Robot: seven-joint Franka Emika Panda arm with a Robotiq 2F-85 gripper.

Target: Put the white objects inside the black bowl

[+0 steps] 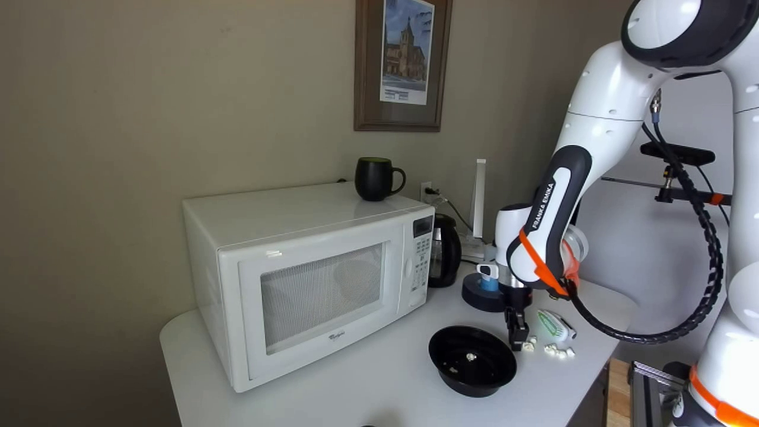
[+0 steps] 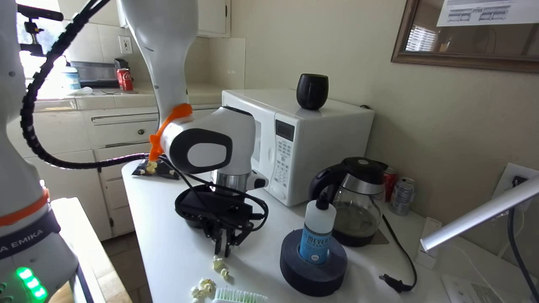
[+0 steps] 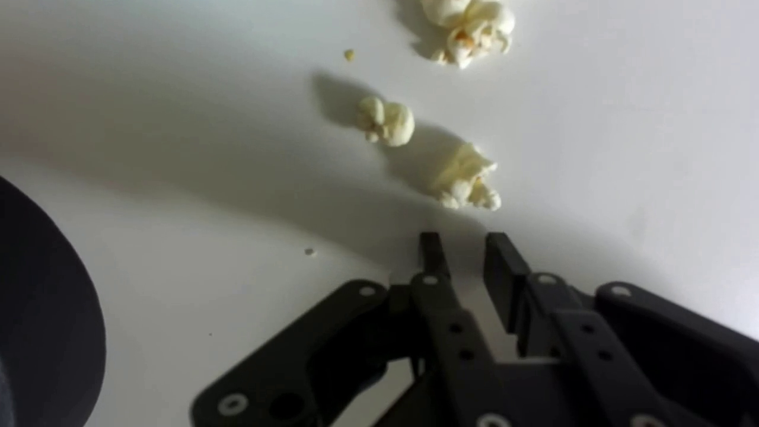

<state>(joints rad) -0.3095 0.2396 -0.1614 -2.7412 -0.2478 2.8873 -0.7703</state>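
Observation:
The white objects are popcorn pieces. In the wrist view a popcorn piece (image 3: 468,184) lies on the table just beyond my fingertips, a smaller piece (image 3: 385,121) sits to its upper left, and another clump (image 3: 474,26) is cut by the top edge. My gripper (image 3: 463,237) points down close to the tabletop, its jaws a narrow gap apart with nothing between them. The black bowl (image 1: 474,388) stands beside the gripper (image 1: 517,347) in an exterior view, holding a small white piece (image 1: 471,356) and a fragment. In an exterior view the arm hides part of the bowl (image 2: 185,206).
A green-and-white brush (image 1: 556,325) lies behind the popcorn. A dark round vessel (image 2: 313,277) with a soap bottle (image 2: 316,242) stands near the gripper, and a glass coffee pot (image 2: 358,214) is close by. The white microwave (image 1: 320,296) carries a black mug (image 1: 373,178).

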